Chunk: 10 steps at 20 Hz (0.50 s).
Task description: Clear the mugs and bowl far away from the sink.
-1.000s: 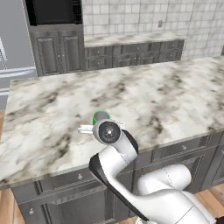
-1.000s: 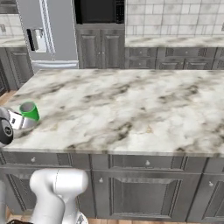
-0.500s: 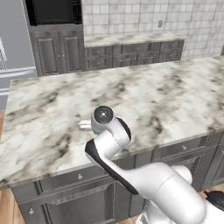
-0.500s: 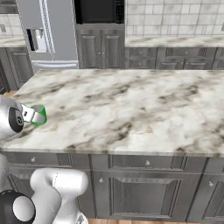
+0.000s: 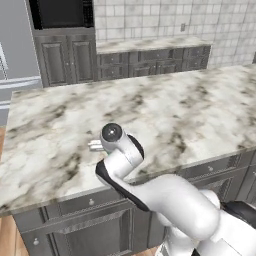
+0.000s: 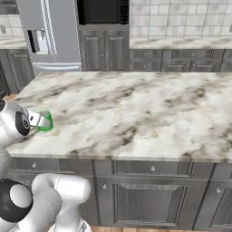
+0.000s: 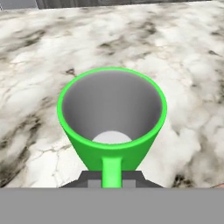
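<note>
Marble island counter (image 6: 136, 113), with grey cabinets behind, carries the green mug (image 7: 112, 118) near its front left edge in the right base view. Its handle sits pinched in the closed gripper (image 6: 41, 120), so one mug is in hand and not yet released; no sink, white mug or bowl appears, so how much remains I cannot tell. Since a second ago the arm has swung, and the mug has shifted slightly along the counter.

Green mug (image 6: 45, 122) partly behind hand (image 6: 38, 120)
</note>
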{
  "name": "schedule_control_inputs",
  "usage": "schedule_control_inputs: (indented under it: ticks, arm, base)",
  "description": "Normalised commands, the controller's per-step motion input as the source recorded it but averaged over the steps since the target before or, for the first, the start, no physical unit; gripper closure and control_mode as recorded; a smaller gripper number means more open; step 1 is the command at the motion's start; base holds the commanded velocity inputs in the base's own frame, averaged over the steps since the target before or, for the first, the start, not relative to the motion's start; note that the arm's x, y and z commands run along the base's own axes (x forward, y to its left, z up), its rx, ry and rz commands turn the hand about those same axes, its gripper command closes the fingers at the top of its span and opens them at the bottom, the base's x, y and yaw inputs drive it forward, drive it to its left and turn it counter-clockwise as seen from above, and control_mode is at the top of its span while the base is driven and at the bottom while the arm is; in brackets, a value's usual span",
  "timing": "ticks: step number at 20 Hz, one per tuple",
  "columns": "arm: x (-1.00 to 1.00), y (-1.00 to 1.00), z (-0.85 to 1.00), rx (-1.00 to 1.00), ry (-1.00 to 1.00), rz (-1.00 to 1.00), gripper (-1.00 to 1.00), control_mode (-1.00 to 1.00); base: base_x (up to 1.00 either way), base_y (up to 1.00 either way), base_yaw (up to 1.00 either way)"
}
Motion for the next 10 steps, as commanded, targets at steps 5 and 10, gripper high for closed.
schedule_control_inputs:
  ticks: [5, 10]
  arm:
    - [0.69, -0.04, -0.35, 0.00, 0.06, 0.00, 1.00, -1.00]
    - [0.79, 0.00, -0.57, 0.00, 0.10, 0.00, 1.00, -1.00]
  base:
    - [0.00, 0.00, 0.00]
    - [0.00, 0.00, 0.00]
